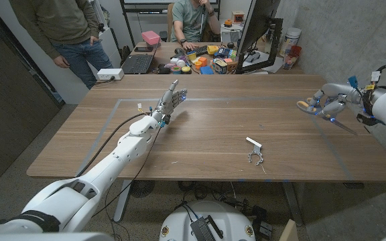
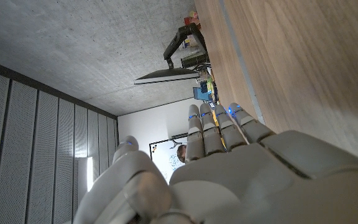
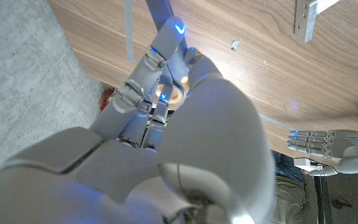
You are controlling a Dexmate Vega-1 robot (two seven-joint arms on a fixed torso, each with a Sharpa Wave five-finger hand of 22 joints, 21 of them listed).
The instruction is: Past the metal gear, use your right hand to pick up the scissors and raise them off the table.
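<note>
Your right robot hand (image 1: 332,102) grips the scissors (image 1: 317,105) above the bench (image 1: 200,140); the left robot hand (image 1: 171,100) is open, fingers extended. Your head and right wrist views show the metal gear (image 1: 256,157).

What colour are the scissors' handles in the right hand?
Orange-yellow handles, best in the head view, held by the right hand.

bare table (image 1: 206,127) mid-span, metal gear (image 1: 256,158) near front edge

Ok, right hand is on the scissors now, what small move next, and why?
Probably just keep the scissors raised. The right hand has its fingers curled around the orange-handled scissors, and they are already well above the table.
</note>
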